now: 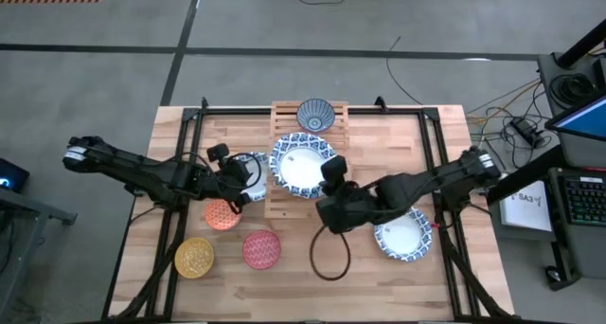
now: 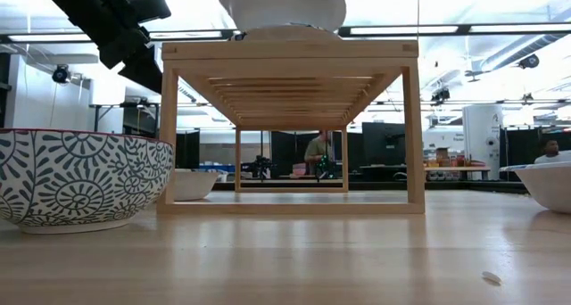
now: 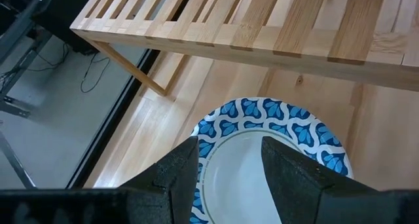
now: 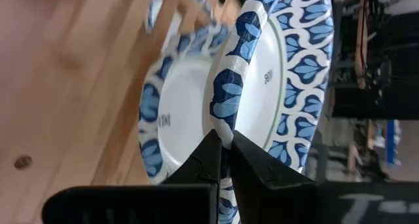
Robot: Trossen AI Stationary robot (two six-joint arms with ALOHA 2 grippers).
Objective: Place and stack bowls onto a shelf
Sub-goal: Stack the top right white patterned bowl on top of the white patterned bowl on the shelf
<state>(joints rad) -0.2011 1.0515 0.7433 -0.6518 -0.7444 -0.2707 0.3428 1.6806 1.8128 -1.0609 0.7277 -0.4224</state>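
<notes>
High view count: three wide blue-rimmed bowls, four small. Wooden slatted shelf (image 1: 310, 125) runs near-to-far at table centre, blue-grey bowl (image 1: 315, 115) on its far end. Right gripper (image 4: 224, 147) pinches rim of wide bowl (image 1: 303, 165) above another on the shelf. Left gripper (image 3: 229, 165), fingers parted, hovers above another wide bowl, left of shelf.

The left arm (image 1: 142, 172) reaches in from the table's left edge, stretched nearly flat toward the middle. Its left gripper (image 3: 229, 168) points down and forward — the two dark fingers (image 3: 180, 171) stand apart with a clear gap between them, closed on nothing.

The right arm (image 1: 436, 180) comes in from the right edge, bent at the elbow, its wrist angled toward the table's centre. The right gripper (image 4: 226, 152) has its fingers pinched tightly together — clamped on a thin rim.
</notes>
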